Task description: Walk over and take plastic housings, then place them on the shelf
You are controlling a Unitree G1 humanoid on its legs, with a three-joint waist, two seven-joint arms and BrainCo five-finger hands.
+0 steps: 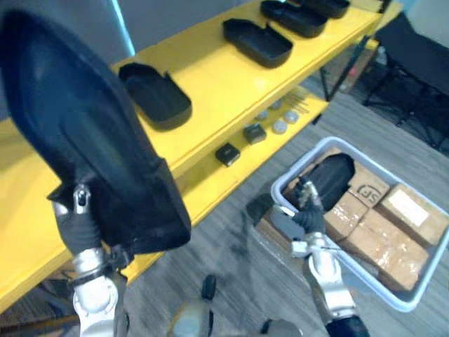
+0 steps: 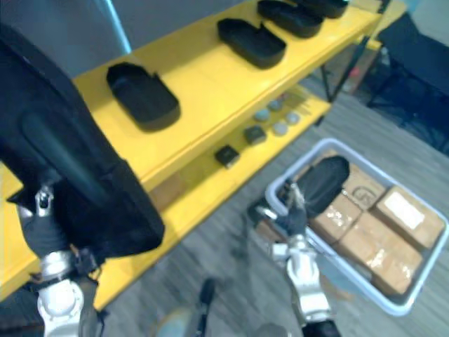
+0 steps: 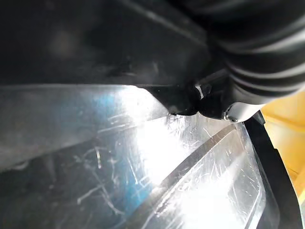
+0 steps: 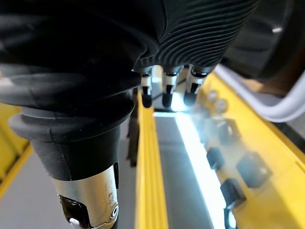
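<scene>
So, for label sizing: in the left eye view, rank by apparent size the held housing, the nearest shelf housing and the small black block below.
1. held housing, enlarged by its nearness to the camera
2. nearest shelf housing
3. small black block

Taped cardboard boxes (image 1: 410, 210) in white bin (image 1: 279, 188)

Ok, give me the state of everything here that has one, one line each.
Left hand: raised, carrying the held housing.
Held housing: off the shelf, tilted on end.
Right hand: open, empty, by the bin.
Shelf housings: lying hollow side up on the top shelf.
Bin: holds cardboard boxes, with the bin housing on top.
</scene>
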